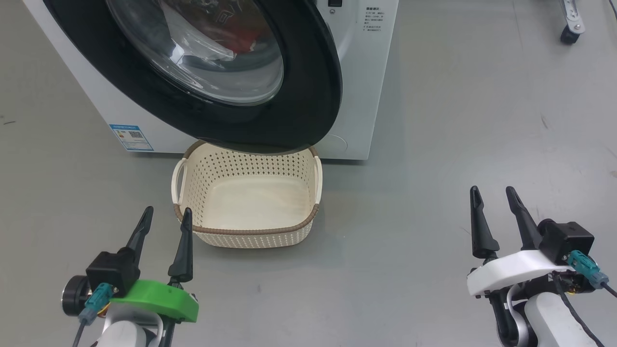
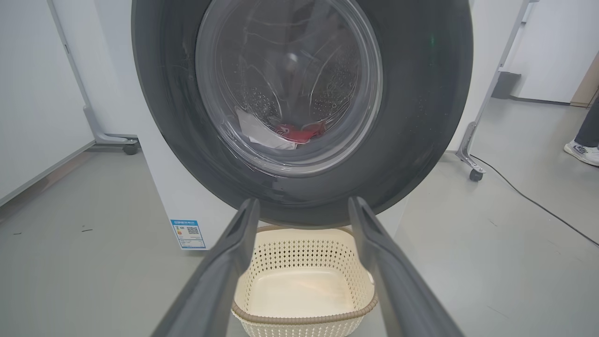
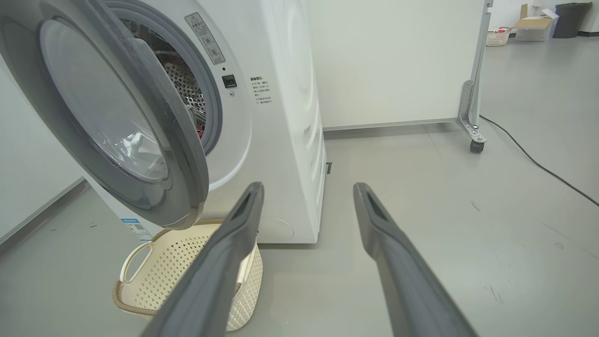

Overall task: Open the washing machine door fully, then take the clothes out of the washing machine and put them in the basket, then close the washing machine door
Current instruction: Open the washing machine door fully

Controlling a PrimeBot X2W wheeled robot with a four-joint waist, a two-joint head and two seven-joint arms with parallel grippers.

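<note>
The white washing machine (image 1: 359,72) stands ahead with its black-rimmed round door (image 1: 308,96) partly swung out over the basket. Through the door glass I see red and white clothes (image 2: 292,133) lying in the steel drum. The cream perforated basket (image 1: 248,231) sits empty on the floor right in front of the washer. My left gripper (image 1: 166,214) is open, just left of the basket's near corner. Well to the right of the basket, my right gripper (image 1: 494,193) is open over bare floor, nothing between its fingers. In the right wrist view the door (image 3: 182,154) stands ajar.
Grey floor stretches to the right of the washer. A wheeled white panel frame (image 3: 472,126) stands at the right rear, with a black cable (image 3: 538,164) on the floor. A person's shoe (image 2: 582,152) is at the far right. Another panel's caster (image 2: 130,149) sits left of the washer.
</note>
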